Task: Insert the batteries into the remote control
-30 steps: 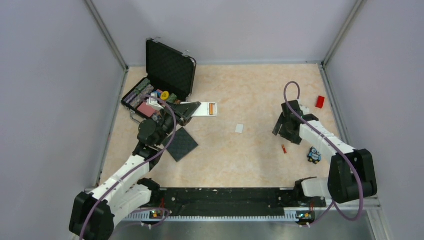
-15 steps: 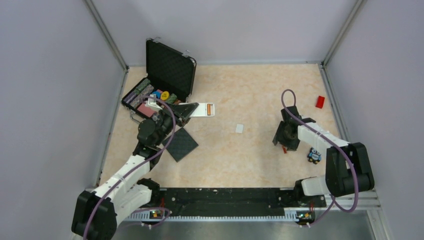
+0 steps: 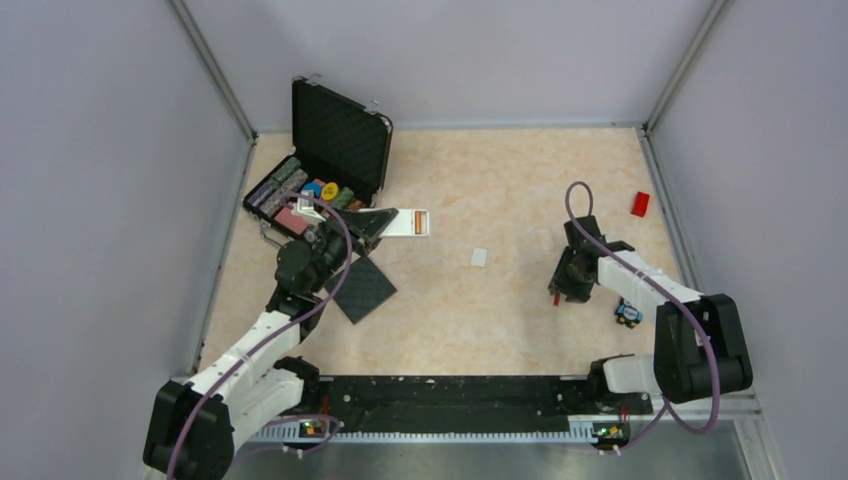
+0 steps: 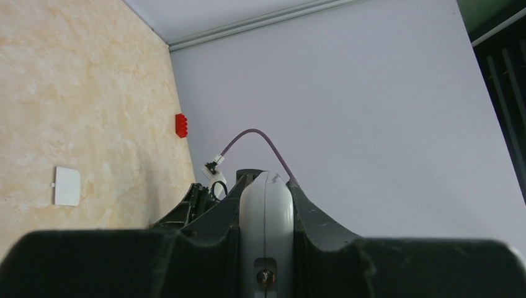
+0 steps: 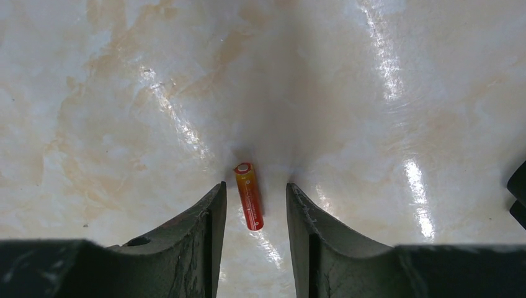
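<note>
Now my R gripper straddles the battery on the table. Jaws are narrow, not touching it. Batt's long axis runs along the fingers. L gripper clamps the remote, well apart.

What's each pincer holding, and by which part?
Left pincer clamps the white-grey rectangular remote control by the end away from its battery slot. Right pincer holds nothing; it straddles the tiny orange-red cylindrical battery, untouched.

An open black case, its tray packed with coloured chips, stands at the far left of a marble-patterned table. A black square pad lies nearby, a small white tile mid-table, and a red block by the right wall.
</note>
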`<state>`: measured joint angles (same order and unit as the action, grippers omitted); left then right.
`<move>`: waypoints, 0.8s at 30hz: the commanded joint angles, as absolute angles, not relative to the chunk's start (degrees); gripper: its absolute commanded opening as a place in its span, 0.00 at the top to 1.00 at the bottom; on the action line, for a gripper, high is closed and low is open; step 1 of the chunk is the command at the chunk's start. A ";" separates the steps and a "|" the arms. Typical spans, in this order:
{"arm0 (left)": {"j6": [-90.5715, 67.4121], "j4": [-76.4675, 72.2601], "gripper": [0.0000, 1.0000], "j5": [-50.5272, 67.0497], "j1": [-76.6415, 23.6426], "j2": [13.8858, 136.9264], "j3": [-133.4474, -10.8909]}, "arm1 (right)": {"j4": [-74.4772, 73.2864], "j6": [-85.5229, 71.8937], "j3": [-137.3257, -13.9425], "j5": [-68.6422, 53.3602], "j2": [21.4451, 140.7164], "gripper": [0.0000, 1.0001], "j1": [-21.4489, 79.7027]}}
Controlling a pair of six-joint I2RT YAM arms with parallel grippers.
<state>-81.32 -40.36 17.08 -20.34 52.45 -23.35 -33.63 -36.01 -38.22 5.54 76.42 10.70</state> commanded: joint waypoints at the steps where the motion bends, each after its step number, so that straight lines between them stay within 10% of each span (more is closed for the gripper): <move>1: -81.76 -44.49 1.00 17.40 -20.08 52.36 -22.47 | -36.19 -35.90 -35.52 1.81 75.98 0.60 10.99; 16: -81.41 -41.65 1.00 18.47 -20.07 52.84 -21.37 | -35.77 -35.84 -35.58 2.95 77.51 0.99 13.63; 24: -76.93 -36.79 1.00 27.10 -20.90 59.88 -24.95 | -39.93 -35.94 -45.75 -12.24 73.63 1.00 18.84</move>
<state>-80.23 -36.88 21.06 -20.36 56.27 -21.71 -36.56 -35.97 -38.20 -1.56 75.44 15.05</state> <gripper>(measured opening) 0.265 0.063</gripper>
